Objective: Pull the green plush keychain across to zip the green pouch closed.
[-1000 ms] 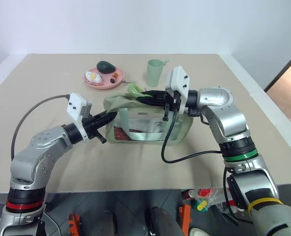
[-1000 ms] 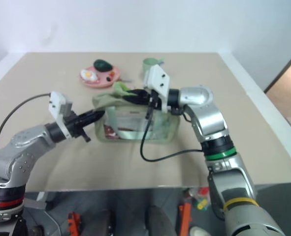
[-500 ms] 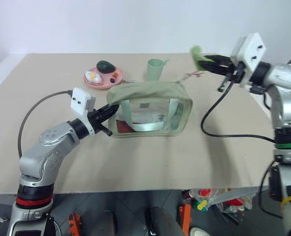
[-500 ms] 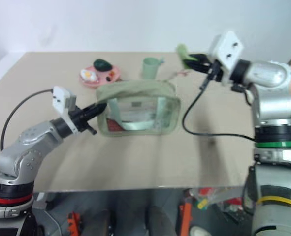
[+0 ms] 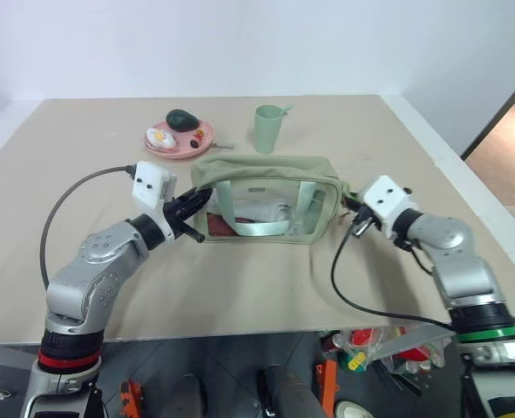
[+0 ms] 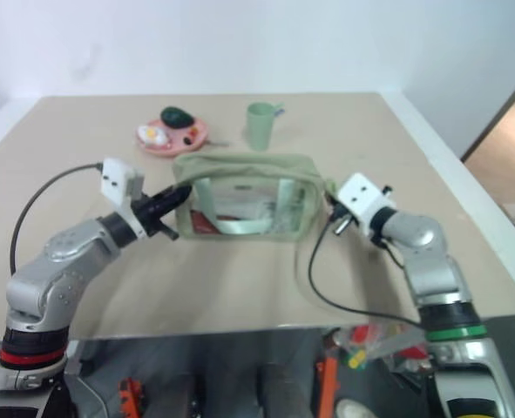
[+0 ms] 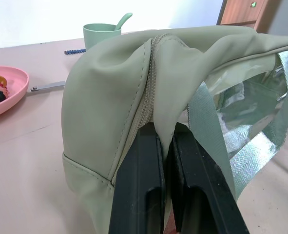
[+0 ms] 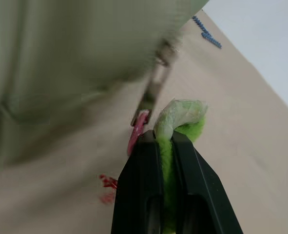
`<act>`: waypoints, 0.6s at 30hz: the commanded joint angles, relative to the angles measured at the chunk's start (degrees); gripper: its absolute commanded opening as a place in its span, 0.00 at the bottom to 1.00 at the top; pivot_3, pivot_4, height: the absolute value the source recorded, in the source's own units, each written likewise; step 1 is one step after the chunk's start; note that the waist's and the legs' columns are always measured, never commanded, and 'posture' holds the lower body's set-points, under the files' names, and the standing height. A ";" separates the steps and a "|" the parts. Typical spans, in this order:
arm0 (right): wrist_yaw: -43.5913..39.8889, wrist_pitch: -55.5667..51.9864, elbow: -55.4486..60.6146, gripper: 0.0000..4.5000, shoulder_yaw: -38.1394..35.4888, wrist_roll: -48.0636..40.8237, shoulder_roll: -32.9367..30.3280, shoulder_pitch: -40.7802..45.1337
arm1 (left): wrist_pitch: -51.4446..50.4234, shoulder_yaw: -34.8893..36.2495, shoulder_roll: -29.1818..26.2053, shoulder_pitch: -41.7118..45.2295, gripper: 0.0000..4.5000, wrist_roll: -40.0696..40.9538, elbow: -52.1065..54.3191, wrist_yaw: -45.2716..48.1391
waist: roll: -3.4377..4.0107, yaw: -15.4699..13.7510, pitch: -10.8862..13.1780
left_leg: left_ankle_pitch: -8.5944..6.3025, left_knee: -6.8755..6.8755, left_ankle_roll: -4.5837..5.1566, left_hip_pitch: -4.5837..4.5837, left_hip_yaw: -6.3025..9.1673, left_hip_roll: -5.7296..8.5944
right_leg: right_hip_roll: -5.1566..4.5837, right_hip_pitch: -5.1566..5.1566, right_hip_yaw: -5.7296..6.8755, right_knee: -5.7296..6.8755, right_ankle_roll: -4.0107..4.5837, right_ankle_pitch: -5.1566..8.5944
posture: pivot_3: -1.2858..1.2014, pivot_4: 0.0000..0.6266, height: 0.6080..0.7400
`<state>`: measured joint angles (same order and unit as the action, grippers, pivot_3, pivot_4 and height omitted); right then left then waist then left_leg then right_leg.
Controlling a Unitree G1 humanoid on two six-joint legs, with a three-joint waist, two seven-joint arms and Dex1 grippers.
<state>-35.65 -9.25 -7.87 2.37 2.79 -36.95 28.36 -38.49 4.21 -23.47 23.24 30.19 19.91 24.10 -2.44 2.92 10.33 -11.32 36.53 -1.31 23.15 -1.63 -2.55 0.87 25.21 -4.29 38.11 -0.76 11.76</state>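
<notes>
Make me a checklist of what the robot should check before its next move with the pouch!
1. Right claw shut on the keychain: ok, the green plush sits pinched between its fingers.
2. Left claw gripping the pouch end: ok, fabric is pinched beside the zipper seam.
3. Zipper closed along the top: looks ok from the head view, but the very end by the right claw cannot be told.
4. Pouch flat on the table: ok, it stands upright.
5. Cup and plate out of the way: ok, both sit behind the pouch, apart from it.
</notes>
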 commanded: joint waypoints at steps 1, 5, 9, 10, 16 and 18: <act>2.47 -0.73 1.31 0.01 -2.43 -0.69 0.71 1.12 | 1.65 0.34 -0.07 1.70 0.00 -1.26 0.20 -0.33 | 0.00 -0.03 0.00 | 0.01 0.02 0.01 0.00 0.00 0.01 | -0.02 -0.02 -0.01 0.00 -0.02 -0.01 | 0.52 0.24 1.00; 3.10 -0.17 0.09 0.01 -3.19 -1.44 1.14 2.04 | 0.91 -0.25 -0.04 2.55 0.00 -1.11 -0.23 0.46 | 0.00 -0.02 0.00 | 0.01 0.06 0.01 0.01 -0.03 0.02 | -0.02 -0.05 -0.05 -0.05 -0.06 -0.04 | 0.52 0.24 1.00; -0.09 -1.12 -0.18 0.17 -6.72 -6.37 -0.15 2.85 | -0.48 0.05 -0.57 3.61 0.22 -0.64 -1.21 1.25 | -0.01 -0.17 0.00 | 0.01 0.01 0.01 0.06 0.01 0.01 | -0.01 -0.03 -0.01 -0.05 -0.08 -0.04 | 0.52 0.24 1.00; -1.08 -1.42 0.02 0.24 -7.83 -7.63 -0.86 3.13 | -0.53 0.08 -1.01 3.89 0.31 -0.62 -1.39 1.88 | -0.01 -0.17 0.00 | 0.00 0.00 0.01 0.08 0.02 0.01 | -0.01 -0.02 0.00 -0.06 -0.15 -0.08 | 0.52 0.24 1.00; -8.36 -4.68 5.78 0.69 -14.10 -17.32 -4.86 2.08 | -0.63 2.19 -4.42 5.20 0.77 0.23 -2.64 5.24 | -0.01 -0.08 0.01 | -0.02 -0.05 0.04 0.13 0.03 0.01 | -0.02 0.00 0.01 -0.12 -0.26 -0.10 | 0.52 0.24 1.00; -10.26 -5.49 7.65 0.84 -15.92 -19.86 -5.94 0.82 | -0.85 3.01 -5.57 5.61 0.91 0.80 -2.83 6.12 | -0.01 -0.05 0.01 | -0.03 -0.08 0.05 0.11 0.03 0.00 | 0.00 0.01 0.01 -0.11 -0.25 -0.09 | 0.52 0.24 1.00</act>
<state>-44.63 -14.44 -3.18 -11.05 -14.57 -41.74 29.40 -39.28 5.26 -28.27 27.58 30.21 16.28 29.43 -2.44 2.87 10.34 -11.35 36.44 -1.26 23.24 -1.58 -2.57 0.89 25.22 -4.26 38.00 -0.99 11.68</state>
